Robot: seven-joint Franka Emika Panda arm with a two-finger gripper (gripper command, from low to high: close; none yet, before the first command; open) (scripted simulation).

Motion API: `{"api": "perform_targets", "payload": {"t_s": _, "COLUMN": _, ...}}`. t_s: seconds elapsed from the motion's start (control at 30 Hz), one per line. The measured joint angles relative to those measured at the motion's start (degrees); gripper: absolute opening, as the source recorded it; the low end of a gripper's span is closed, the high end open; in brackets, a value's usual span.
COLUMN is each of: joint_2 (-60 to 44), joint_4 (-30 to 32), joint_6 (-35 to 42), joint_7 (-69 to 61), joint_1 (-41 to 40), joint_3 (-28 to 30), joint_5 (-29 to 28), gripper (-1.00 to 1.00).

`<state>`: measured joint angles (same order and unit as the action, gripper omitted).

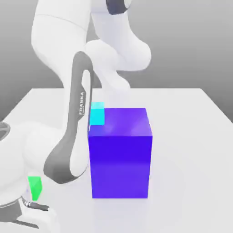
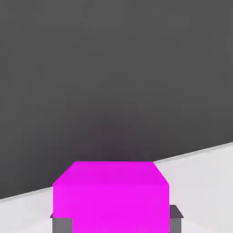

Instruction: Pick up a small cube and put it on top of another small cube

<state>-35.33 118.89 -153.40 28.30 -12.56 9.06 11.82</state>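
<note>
You have the white worktop [image 1: 191, 136] spread under everything, and the Panda arm [image 1: 77, 127] bends down across the exterior view's left, its grey-sided link crossing in front of part of the scene. The biggest object is the large blue cube [image 1: 120, 157], standing on the worktop near the middle. On top of it, at the exterior view's left, a small cyan cube [image 1: 97, 113] sits, partly hidden by the arm. A small green cube [image 1: 35, 187] sits low at the exterior view's left, close beside the robot's white base.

In the hand view, the claw [image 2: 112, 224] is clenched on a magenta cube [image 2: 110, 193]; its two grey fingertips [image 2: 62, 225] press either side of the block, with the worktop's edge [image 2: 200, 182] behind it.
</note>
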Motion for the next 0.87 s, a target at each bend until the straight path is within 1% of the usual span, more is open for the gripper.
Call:
{"api": "perform_targets", "payload": {"t_s": 0.07, "joint_2": 1.89, "joint_4": 0.47, "joint_6": 1.45, "joint_7": 0.35, "joint_1": 0.42, "joint_3": 0.55, "joint_5": -0.5, "gripper": -1.0}}
{"api": "perform_targets", "payload": {"t_s": 0.17, "joint_2": 7.43, "joint_4": 2.07, "joint_6": 5.37, "joint_7": 1.67, "joint_1": 1.26, "joint_3": 1.88, "joint_5": -2.08, "gripper": -1.0}}
{"api": "perform_targets", "payload": {"t_s": 0.4, "joint_2": 20.14, "joint_4": 15.59, "joint_6": 4.71, "joint_7": 11.47, "joint_1": 1.84, "joint_3": 8.66, "joint_5": -3.39, "gripper": -1.0}}
{"api": "perform_targets", "payload": {"t_s": 0.6, "joint_2": 30.71, "joint_4": 27.63, "joint_6": 2.61, "joint_7": 22.93, "joint_1": 0.54, "joint_3": 13.44, "joint_5": -8.23, "gripper": -1.0}}
{"api": "perform_targets", "payload": {"t_s": 0.67, "joint_2": 28.79, "joint_4": 28.68, "joint_6": -0.17, "joint_7": 22.29, "joint_1": 0.08, "joint_3": 12.89, "joint_5": -6.18, "gripper": -1.0}}
{"api": "perform_targets", "payload": {"t_s": 0.77, "joint_2": 23.05, "joint_4": 28.59, "joint_6": -5.38, "joint_7": 18.63, "joint_1": -2.04, "joint_3": 9.77, "joint_5": -0.76, "gripper": -1.0}}
{"api": "perform_targets", "payload": {"t_s": 0.8, "joint_2": 21.79, "joint_4": 28.51, "joint_6": -6.5, "joint_7": 17.8, "joint_1": -2.65, "joint_3": 8.93, "joint_5": 0.4, "gripper": 1.0}}
{"api": "perform_targets", "payload": {"t_s": 0.87, "joint_2": 21.79, "joint_4": 28.51, "joint_6": -6.5, "joint_7": 17.8, "joint_1": -2.65, "joint_3": 8.93, "joint_5": 0.4, "gripper": 1.0}}
